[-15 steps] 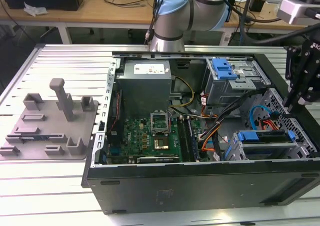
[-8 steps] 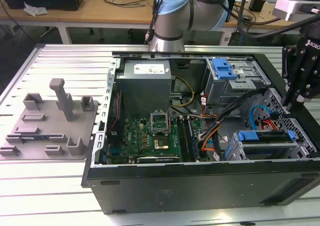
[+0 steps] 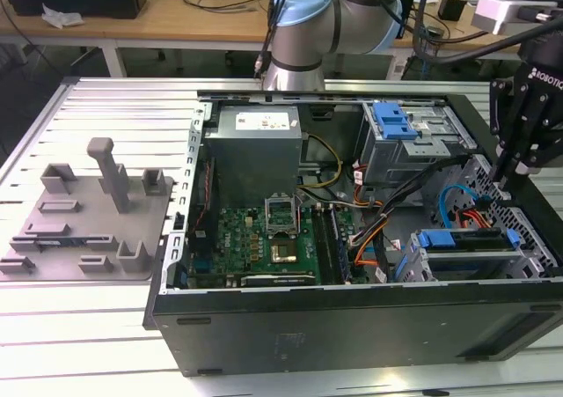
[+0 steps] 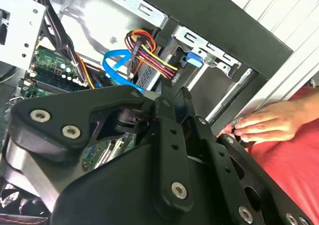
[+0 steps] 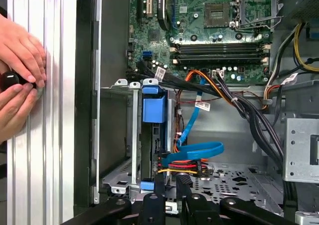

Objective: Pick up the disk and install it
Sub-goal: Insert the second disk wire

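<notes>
Disk (image 3: 464,239) with the blue frame sits inside the big black computer case (image 3: 352,327), which lies open on the metal table (image 3: 106,89). It rests in a grey metal cage (image 3: 530,258) in the corner of the case at the exterior view's right. Its long side runs across that view, along the near wall of the case.

The claw (image 3: 508,179) hangs over that same corner, just above the disk and a little toward the exterior view's right. It points down into the case. In the first wrist view the blue front of the disk (image 5: 153,105) lies straight ahead of the claw (image 5: 170,182), with the disk's long side running away from it.

The claw looks almost closed, with just a thin gap, and it holds nothing. It is near the disk but not touching it.

A person's hand (image 5: 20,50) rests on the table beside the case, well away from the claw. A flat blue cable (image 5: 199,150) and some red and yellow wires (image 5: 182,166) curl right beside the disk, between it and the open floor of the case.
</notes>
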Available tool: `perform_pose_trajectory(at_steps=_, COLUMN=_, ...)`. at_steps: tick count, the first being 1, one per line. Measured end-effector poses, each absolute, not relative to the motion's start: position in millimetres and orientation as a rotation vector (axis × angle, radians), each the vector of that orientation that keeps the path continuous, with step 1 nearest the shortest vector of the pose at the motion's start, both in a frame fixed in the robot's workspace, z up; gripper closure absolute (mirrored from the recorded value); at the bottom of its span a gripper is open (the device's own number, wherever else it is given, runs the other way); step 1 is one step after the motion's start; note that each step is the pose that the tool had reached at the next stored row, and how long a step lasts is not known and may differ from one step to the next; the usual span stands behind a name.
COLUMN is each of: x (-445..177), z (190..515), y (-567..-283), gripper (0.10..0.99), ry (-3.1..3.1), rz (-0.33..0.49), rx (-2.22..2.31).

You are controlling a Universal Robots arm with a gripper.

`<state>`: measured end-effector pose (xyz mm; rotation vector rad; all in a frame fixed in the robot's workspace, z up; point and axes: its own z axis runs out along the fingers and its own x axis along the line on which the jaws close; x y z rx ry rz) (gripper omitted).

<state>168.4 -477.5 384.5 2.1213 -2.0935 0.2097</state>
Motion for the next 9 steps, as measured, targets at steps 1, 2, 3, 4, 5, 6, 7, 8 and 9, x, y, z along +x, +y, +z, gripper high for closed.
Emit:
perform_pose_trajectory(at_steps=1, x=168.4, z=383.4, y=-477.5, gripper=0.847, ry=-2.092, rz=0.21, rx=2.121)
perform_pose_trajectory(at_steps=2, x=168.3, z=381.4, y=-477.5, gripper=0.847, ry=-2.09, rz=0.21, rx=2.121)
perform_pose_trajectory(at_steps=3, x=168.0, z=378.7, y=-477.5, gripper=0.847, ry=-2.088, rz=0.209, rx=2.122)
perform_pose_trajectory(at_steps=4, x=167.4, z=377.6, y=-477.5, gripper=0.847, ry=-2.087, rz=0.209, rx=2.122)
perform_pose_trajectory(at_steps=5, x=167.1, z=377.1, y=-477.5, gripper=0.847, ry=-2.086, rz=0.209, rx=2.123)
perform_pose_trajectory(at_steps=6, x=166.6, z=376.8, y=-477.5, gripper=0.847, ry=-2.086, rz=0.209, rx=2.123)
perform_pose_trajectory(at_steps=7, x=165.3, z=376.4, y=-477.6, gripper=0.847, ry=-2.085, rz=0.209, rx=2.125)
perform_pose_trajectory(at_steps=8, x=164.4, z=376.4, y=-477.6, gripper=0.847, ry=-2.084, rz=0.209, rx=2.125)
perform_pose_trajectory(at_steps=9, x=163.8, z=376.3, y=-477.5, gripper=0.847, ry=-2.084, rz=0.209, rx=2.125)
